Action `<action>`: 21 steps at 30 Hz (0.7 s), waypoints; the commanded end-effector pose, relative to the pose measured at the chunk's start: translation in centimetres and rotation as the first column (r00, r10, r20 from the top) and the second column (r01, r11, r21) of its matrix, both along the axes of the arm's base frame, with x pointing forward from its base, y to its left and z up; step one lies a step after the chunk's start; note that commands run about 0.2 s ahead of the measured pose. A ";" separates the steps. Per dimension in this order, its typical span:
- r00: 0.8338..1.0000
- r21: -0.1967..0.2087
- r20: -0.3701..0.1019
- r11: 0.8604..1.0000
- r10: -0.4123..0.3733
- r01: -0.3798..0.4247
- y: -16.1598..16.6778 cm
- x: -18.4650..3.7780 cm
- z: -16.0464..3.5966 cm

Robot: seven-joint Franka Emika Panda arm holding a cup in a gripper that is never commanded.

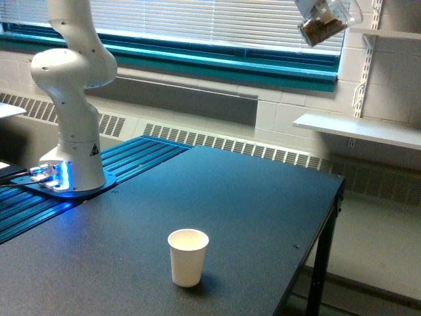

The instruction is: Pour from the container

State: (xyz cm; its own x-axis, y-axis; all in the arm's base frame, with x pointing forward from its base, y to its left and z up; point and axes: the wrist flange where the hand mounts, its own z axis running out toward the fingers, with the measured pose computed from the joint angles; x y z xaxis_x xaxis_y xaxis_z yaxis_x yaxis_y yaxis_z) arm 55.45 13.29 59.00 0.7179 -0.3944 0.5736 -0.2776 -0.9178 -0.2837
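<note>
Container (322, 27) of brown bits hangs tilted high above white paper cup (188, 256); fingers' state cannot be told.

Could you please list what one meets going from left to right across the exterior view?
White robot arm base with blue lights → white paper cup on the dark table → clear tilted container of brown granules, high up → white wall shelf.

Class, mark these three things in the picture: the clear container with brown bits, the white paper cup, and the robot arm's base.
clear container (322, 26), exterior view, on the brown contents behind its wall.
white paper cup (187, 263), exterior view, on its outer wall.
robot arm's base (77, 161), exterior view, on the white pedestal.
</note>
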 end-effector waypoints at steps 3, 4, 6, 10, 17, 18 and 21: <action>0.999 0.001 0.008 0.999 -0.038 0.038 -1.8 0.5 0.3; 0.999 0.006 0.012 0.999 -0.039 0.038 -1.7 0.5 0.4; 0.999 0.010 0.013 0.999 -0.037 0.037 -1.7 0.5 0.6; 0.999 0.013 0.016 0.999 -0.036 0.036 -1.7 0.6 0.7; 0.999 -0.004 0.019 0.999 -0.037 0.037 -2.3 0.3 0.3; 0.999 -0.006 0.020 0.999 -0.038 0.038 -2.5 0.2 0.2; 0.998 -0.010 0.020 0.998 -0.056 0.056 -3.4 -0.1 -0.2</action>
State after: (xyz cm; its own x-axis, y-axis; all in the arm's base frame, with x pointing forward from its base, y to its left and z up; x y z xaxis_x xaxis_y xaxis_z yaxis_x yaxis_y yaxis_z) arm 55.87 10.88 58.58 0.7014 -0.4209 0.5752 -0.3135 -0.9070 -0.2813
